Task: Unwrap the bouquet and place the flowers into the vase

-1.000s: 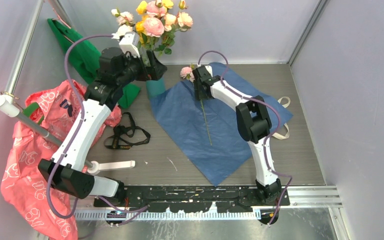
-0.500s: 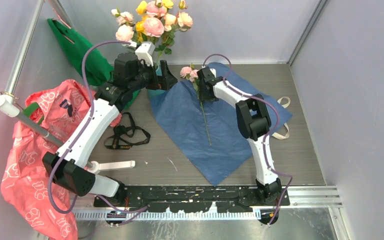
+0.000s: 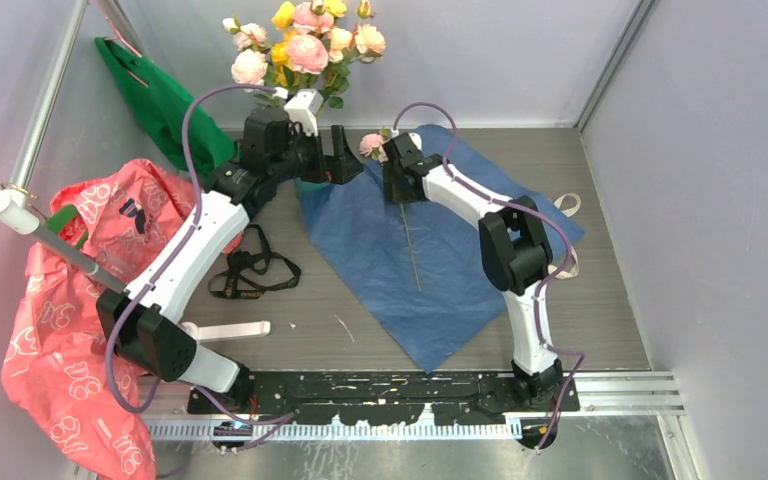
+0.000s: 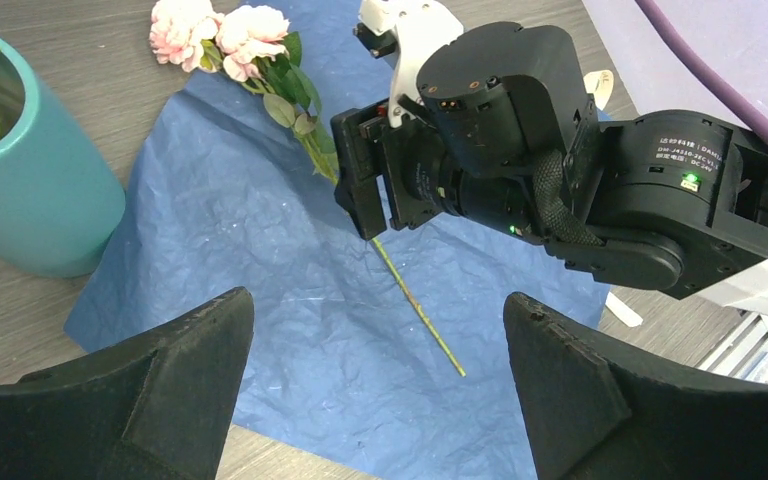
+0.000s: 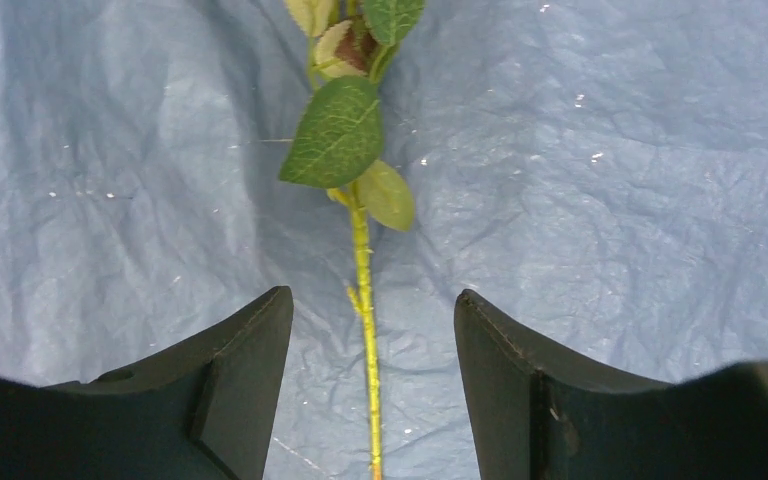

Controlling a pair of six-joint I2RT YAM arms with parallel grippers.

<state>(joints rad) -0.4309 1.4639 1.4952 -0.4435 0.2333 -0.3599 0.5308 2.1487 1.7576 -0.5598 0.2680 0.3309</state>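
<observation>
Red-pink printed plastic, a crumpled bag (image 3: 60, 300), spills over the left edge of the grey tabletop (image 3: 600, 320). Behind it, in the far left corner, we see a green cloth bag (image 3: 160, 100). A black strap (image 3: 250, 272) lies in loops on the tabletop just right of the plastic bag.

The left arm reaches up and across toward the far edge. The left gripper (image 3: 344, 158) is spread wide with nothing between its fingers. It hangs just beside the teal vase (image 4: 30, 190), which stands at the far edge on bare tabletop, by the far left corner of the blue paper. The vase already holds a bunch of pink and yellow flowers (image 3: 305, 45) standing upright, well above its rim.

The blue paper sheet (image 3: 440, 270) lies unfolded and creased across the middle of the tabletop. One last flower (image 3: 412, 255) lies flat on it, its pale pink heads toward the far edge, near the vase, and its thin green stem pointing toward the near edge.

The right gripper (image 5: 372, 305) is low over this stem, just below the leaves. Its fingers stand partly apart, one on each side of the stem, with blue paper showing in both gaps.

A cream ribbon (image 3: 567, 205) peeks out by the right edge of the paper.
</observation>
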